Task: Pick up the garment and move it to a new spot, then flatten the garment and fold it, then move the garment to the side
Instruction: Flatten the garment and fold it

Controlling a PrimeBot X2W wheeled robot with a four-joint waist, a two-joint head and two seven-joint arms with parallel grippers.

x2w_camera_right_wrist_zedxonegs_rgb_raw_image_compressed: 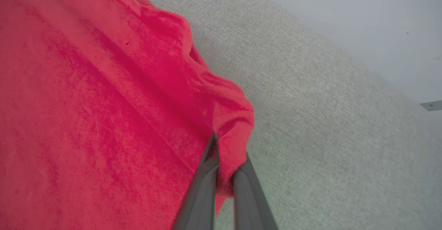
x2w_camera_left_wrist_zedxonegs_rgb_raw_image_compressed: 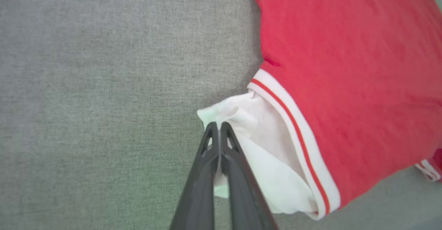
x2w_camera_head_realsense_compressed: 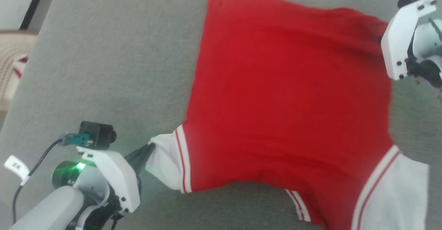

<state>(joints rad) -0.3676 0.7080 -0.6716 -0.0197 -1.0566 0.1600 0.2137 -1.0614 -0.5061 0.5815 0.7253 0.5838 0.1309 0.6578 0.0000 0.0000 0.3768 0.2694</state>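
I have left fingers [x2w_camera_left_wrist_zedxonegs_rgb_raw_image_compressed: 215, 130] clamped on the garment's [x2w_camera_head_realsense_compressed: 276, 95] white sleeve, right fingers [x2w_camera_right_wrist_zedxonegs_rgb_raw_image_compressed: 214, 147] clamped on its red corner

The garment [x2w_camera_head_realsense_compressed: 286, 98] is bright red across its body, with plain white sleeves at 7 and 5 o'clock in the head view. Each sleeve meets the red at a white band with thin red stripes. The surface [x2w_camera_head_realsense_compressed: 114, 67] around it is grey with a fine woven fleck. The left gripper [x2w_camera_left_wrist_zedxonegs_rgb_raw_image_compressed: 218, 125] and right gripper [x2w_camera_right_wrist_zedxonegs_rgb_raw_image_compressed: 228, 150] have dark grey fingers. A green light [x2w_camera_head_realsense_compressed: 80, 166] glows at 8 o'clock. At 9 o'clock is a beige perforated basket [x2w_camera_head_realsense_compressed: 10, 50] and a red-and-white striped cloth [x2w_camera_head_realsense_compressed: 20, 66].
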